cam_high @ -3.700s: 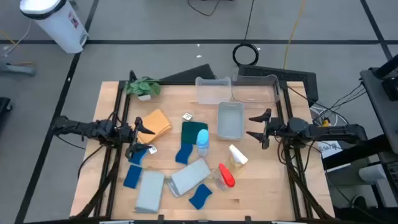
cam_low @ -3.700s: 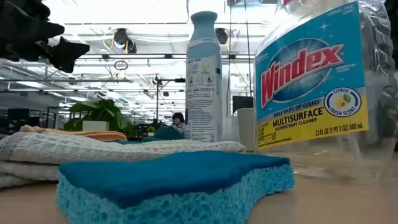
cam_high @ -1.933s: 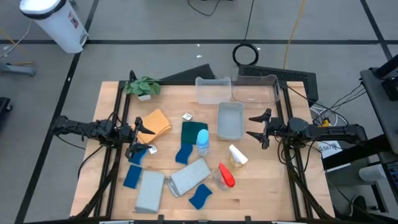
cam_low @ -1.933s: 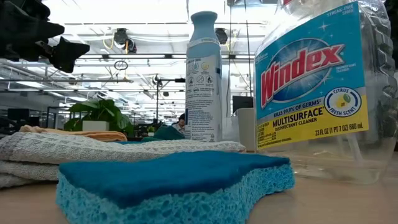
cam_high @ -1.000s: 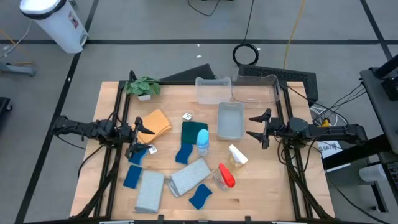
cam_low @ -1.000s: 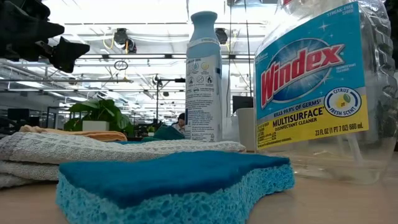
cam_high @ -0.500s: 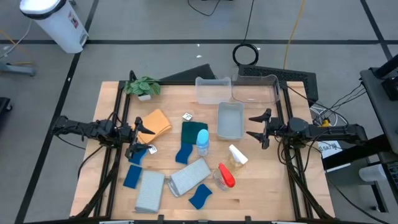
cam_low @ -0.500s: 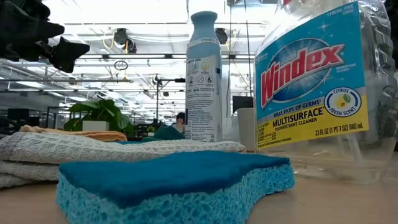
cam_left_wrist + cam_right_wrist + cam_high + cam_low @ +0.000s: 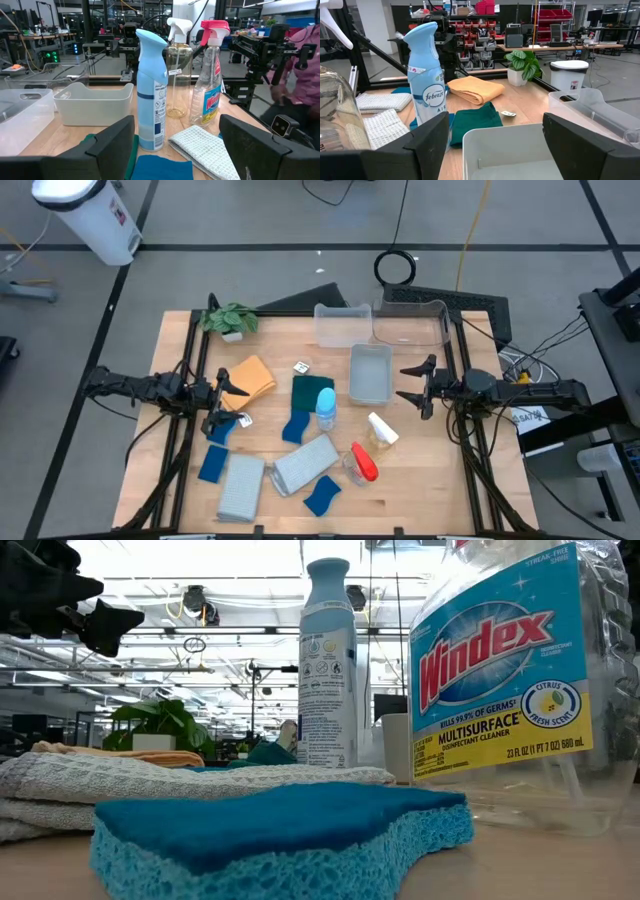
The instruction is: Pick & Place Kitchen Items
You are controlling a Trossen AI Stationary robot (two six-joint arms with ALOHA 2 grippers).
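Observation:
The kitchen items lie across the middle of the table. There is an orange cloth [image 9: 250,377], a dark teal cloth [image 9: 311,389], two grey cloths [image 9: 241,487] [image 9: 304,463] and several blue sponges, one at the front [image 9: 322,496]. A blue-topped bottle [image 9: 326,408] stands upright; the white-topped bottle [image 9: 381,430] and the red-topped bottle [image 9: 362,463] stand beside it. My left gripper [image 9: 230,403] hangs open at the table's left, level, above a sponge [image 9: 222,430]. My right gripper [image 9: 411,386] hangs open at the right, beside a clear bin [image 9: 370,373]. Neither holds anything.
Two more clear bins [image 9: 343,324] [image 9: 410,323] stand at the far edge, and a potted plant [image 9: 230,320] at the far left corner. The nearest bin's wall [image 9: 515,150] lies just ahead of my right fingers. A person [image 9: 300,65] shows beyond the table's front edge.

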